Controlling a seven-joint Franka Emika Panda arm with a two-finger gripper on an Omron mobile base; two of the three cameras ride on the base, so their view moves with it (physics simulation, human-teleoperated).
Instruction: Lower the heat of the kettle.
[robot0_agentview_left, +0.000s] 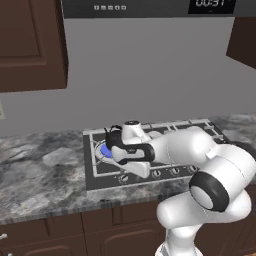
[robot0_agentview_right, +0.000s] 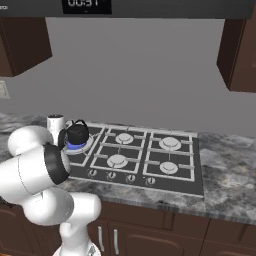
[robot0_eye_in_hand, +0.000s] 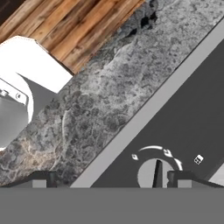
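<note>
Black kettle (robot0_agentview_right: 78, 133) sits on the left burner over the blue flame (robot0_agentview_right: 76, 146), and I judge the small, rigid, round knob (robot0_eye_in_hand: 156, 173) under my gripper (robot0_eye_in_hand: 109, 180) needs a firm pinch across its raised ridge; fingers spread wide, holding nothing.

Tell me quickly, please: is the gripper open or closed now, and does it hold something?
Gripper: open, holding nothing; its fingertips stand wide apart above the stove knob at the front edge of the stove.
</note>
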